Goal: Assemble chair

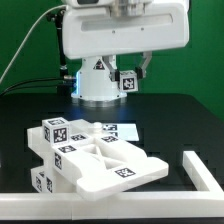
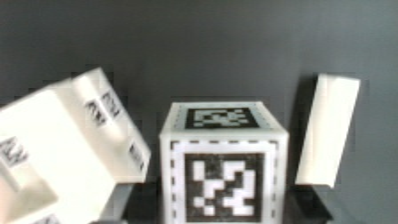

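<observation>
Chair parts (image 1: 85, 155) lie clustered on the black table (image 1: 180, 120), toward the exterior view's left and near the front edge: matte white slabs and blocky bars, touching or overlapping one another, several faces bearing square black-and-white tags. A flat slab with an angled cut-out (image 1: 115, 165) forms the lower front of the heap, with blocky pieces stacked behind it and to its left. A long thin white rail (image 1: 130, 197) without tags runs along the table's front edge and turns up at a corner on the exterior view's right (image 1: 200, 168), apart from the heap. The robot arm (image 1: 110, 35) stands at the rear, raised well above the table; its gripper (image 1: 128, 78) hangs in front of the white base and carries a small tagged white block (image 1: 127, 81). In the wrist view this block (image 2: 222, 160) fills the centre, upright, with one tag on its top face and another on the facing side. The dark fingers (image 2: 125, 205) are partly visible low at either side of it, closed against its flanks, so the gripper is clamped on the block. Beside the held block the wrist view shows a tilted white tagged slab (image 2: 63, 140) on one side and a narrow upright white piece (image 2: 329, 125) on the other, neither clearly touching it; their identity cannot be determined.
</observation>
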Robot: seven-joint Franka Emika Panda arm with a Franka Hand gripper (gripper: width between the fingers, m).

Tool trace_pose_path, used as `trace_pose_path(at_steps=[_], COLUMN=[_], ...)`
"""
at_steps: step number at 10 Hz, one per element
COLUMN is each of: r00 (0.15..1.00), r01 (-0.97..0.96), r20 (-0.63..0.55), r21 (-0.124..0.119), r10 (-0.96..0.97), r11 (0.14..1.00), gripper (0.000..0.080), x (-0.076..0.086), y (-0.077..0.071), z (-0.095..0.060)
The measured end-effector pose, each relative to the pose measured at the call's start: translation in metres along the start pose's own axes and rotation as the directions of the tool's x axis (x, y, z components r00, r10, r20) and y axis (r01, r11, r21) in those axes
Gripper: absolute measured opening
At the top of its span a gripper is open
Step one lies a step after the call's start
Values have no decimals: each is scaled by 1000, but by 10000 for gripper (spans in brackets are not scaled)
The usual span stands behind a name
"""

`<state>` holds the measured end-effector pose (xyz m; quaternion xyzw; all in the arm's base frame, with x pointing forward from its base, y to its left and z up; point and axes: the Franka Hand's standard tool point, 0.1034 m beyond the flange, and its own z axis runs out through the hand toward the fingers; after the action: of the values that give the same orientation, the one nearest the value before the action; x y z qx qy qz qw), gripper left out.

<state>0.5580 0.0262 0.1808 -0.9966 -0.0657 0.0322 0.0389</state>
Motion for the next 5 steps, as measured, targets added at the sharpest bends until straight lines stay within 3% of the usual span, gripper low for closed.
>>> trace_pose_path(at_steps=[4,5], r00=[1000,999], r01=[7,38], r20=[-2,2], r21=[-3,-7], r10=[-7,-38], r11=[1000,999], gripper=[284,284], x=[0,4], y=[3,16], z=[3,3])
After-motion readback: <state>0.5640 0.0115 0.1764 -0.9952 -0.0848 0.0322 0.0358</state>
